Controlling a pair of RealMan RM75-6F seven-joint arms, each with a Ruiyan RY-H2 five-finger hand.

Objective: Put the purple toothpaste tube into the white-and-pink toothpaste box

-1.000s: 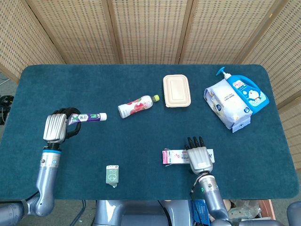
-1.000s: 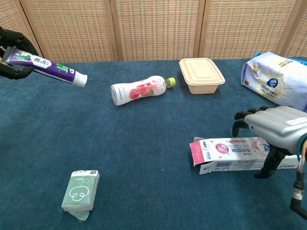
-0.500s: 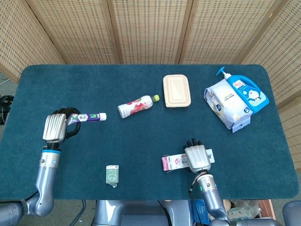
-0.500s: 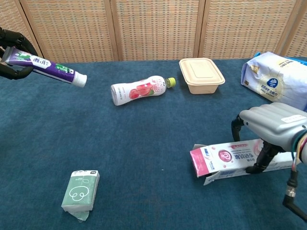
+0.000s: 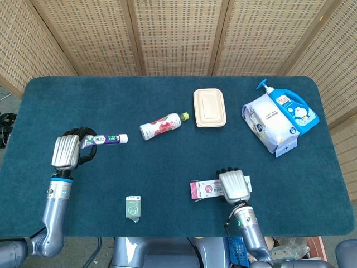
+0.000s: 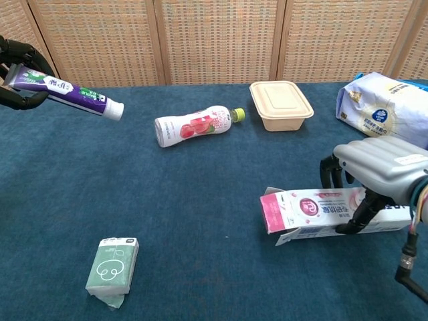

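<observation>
My left hand (image 5: pixel 66 149) (image 6: pixel 19 73) grips the purple toothpaste tube (image 5: pixel 106 139) (image 6: pixel 65 93) by its tail above the table's left side, the white cap pointing right. My right hand (image 5: pixel 234 186) (image 6: pixel 380 172) holds the white-and-pink toothpaste box (image 5: pixel 207 188) (image 6: pixel 319 210) near the front edge. The box lies lengthwise on the cloth, its open end with loose flaps facing left toward the tube.
On the blue table (image 5: pixel 167 162), a pink drink bottle (image 5: pixel 162 125) lies on its side in the middle. A beige lidded container (image 5: pixel 210 108) sits to the right of it. A white bag and blue pump bottle (image 5: pixel 279 117) are at the back right. A small green packet (image 5: pixel 133 207) lies front left.
My right hand closed around the box and shifted it slightly left. The left hand and tube stayed nearly still.
</observation>
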